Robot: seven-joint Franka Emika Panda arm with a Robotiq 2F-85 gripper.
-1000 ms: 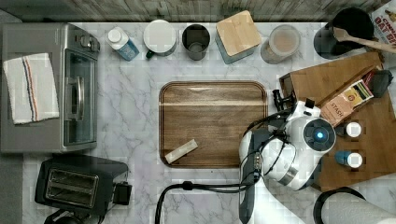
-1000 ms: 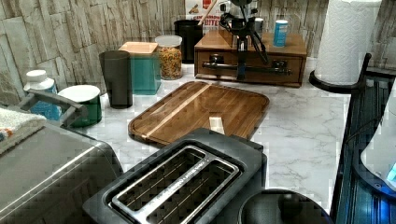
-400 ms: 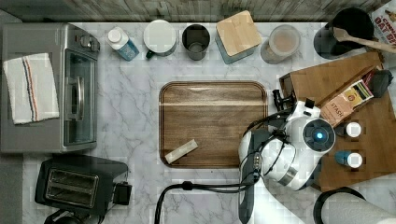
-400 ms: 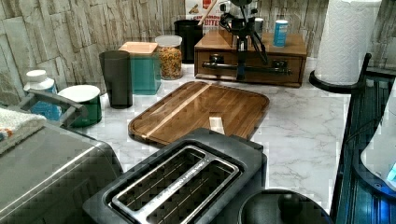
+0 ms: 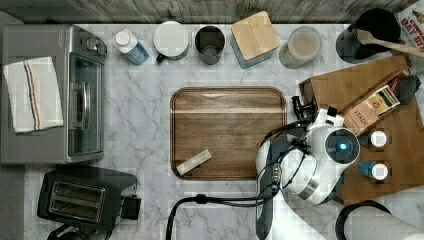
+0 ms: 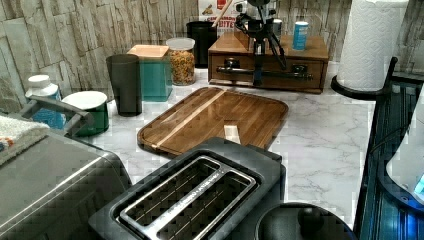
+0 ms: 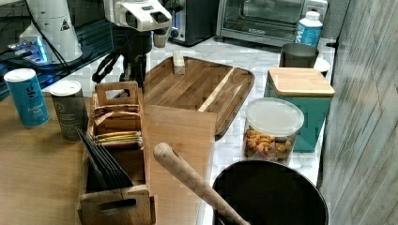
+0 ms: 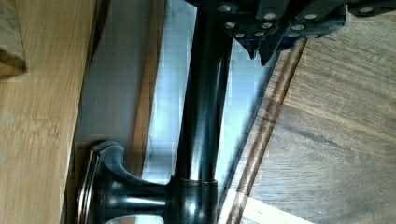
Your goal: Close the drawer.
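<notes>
The shallow medium-brown wooden drawer (image 6: 267, 70) and the black gripper (image 6: 258, 75) at its dark bar handle (image 6: 265, 74) show no visible shift.

Wooden drawer (image 6: 267, 75), glossy dark metal handle (image 8: 201, 107)

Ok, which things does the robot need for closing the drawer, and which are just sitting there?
For the job: drawer, its dark handle, pincer.
Just sitting there: wooden tray, toaster, toaster oven, paper towel roll, cereal jar.
</notes>
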